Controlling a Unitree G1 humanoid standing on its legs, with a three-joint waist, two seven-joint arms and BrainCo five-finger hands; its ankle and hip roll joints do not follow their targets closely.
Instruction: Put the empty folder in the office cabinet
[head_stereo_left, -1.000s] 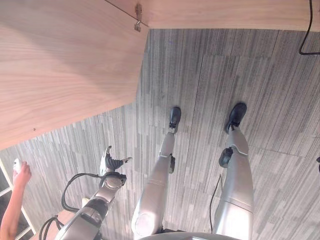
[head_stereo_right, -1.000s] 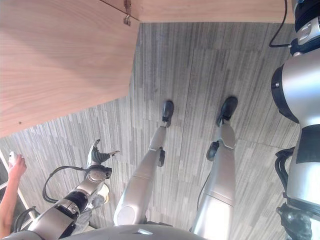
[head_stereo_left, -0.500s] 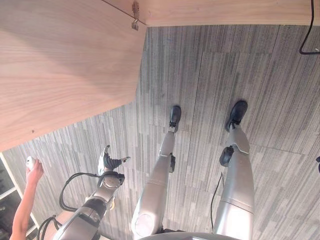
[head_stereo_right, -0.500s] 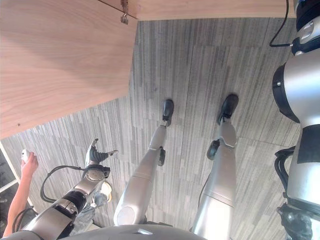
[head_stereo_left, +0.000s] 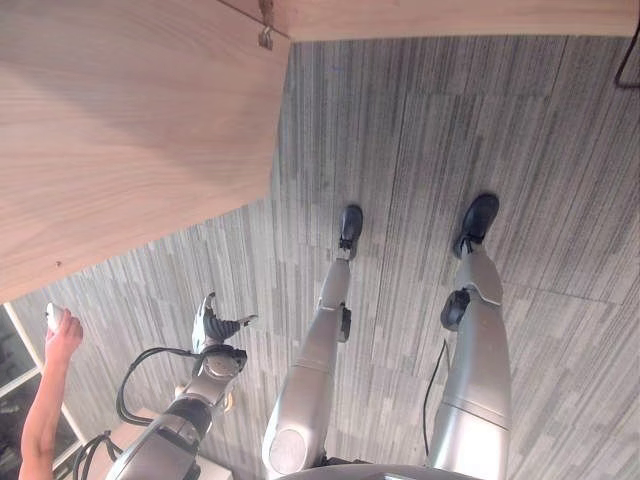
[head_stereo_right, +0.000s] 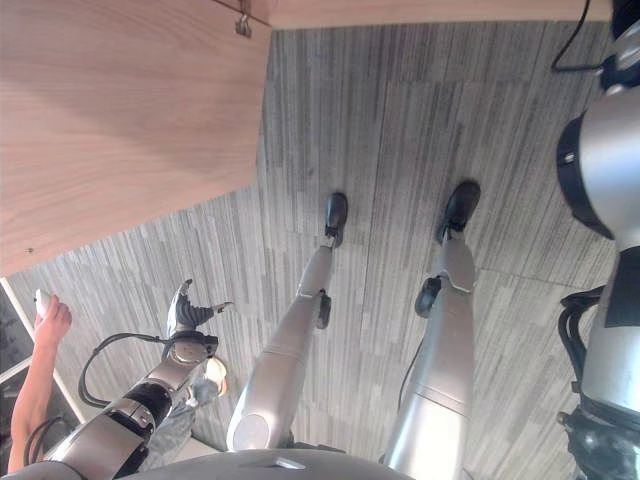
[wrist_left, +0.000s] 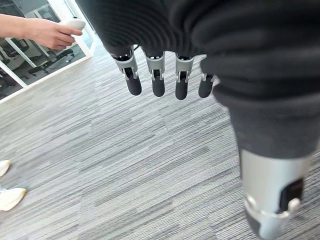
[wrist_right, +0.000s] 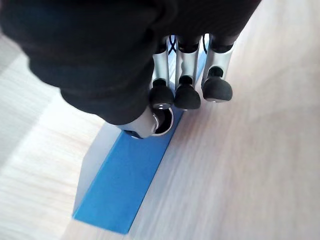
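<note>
The blue folder (wrist_right: 125, 185) stands on edge against a pale wood surface (wrist_right: 250, 150) in the right wrist view. My right hand (wrist_right: 175, 95) is shut on its upper end, thumb on one face and fingertips curled over the other. My left hand (head_stereo_left: 213, 325) hangs low beside my left side over the grey carpet, fingers (wrist_left: 157, 80) straight and open, holding nothing. A wide wood cabinet door (head_stereo_left: 130, 130) with a metal hinge (head_stereo_left: 266, 35) fills the upper left of the eye views.
A person's hand (head_stereo_left: 55, 328) holding a small white device (wrist_left: 74, 22) reaches in at the far left. Pale shoes (wrist_left: 10, 197) rest on the carpet near my left hand. A glass partition (wrist_left: 40, 55) stands behind the person. Grey striped carpet (head_stereo_left: 420, 130) stretches ahead.
The whole picture has drifted slightly, so the camera moved. The person's arm at the left shifted a little. My left hand hangs as before.
</note>
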